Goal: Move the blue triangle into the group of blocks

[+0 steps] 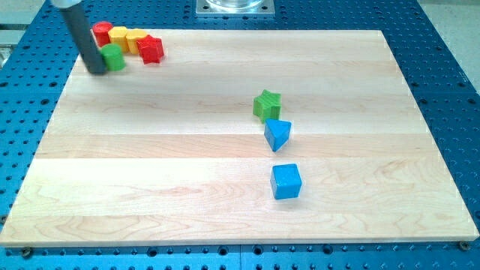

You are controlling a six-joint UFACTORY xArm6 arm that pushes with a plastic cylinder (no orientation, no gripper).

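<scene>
The blue triangle (277, 134) lies right of the board's middle, just below a green star (266, 104) and nearly touching it. A blue cube (286, 181) sits below the triangle, apart from it. At the view's top left is a cluster: a red cylinder (102, 33), a yellow block (119, 35), a second yellow block (135, 40), a red star (151, 49) and a green cylinder (113, 57). My tip (97, 70) rests at the left side of the green cylinder, far from the blue triangle.
The wooden board (187, 165) lies on a blue perforated table (442, 67). A metal mount (235, 7) shows at the view's top centre.
</scene>
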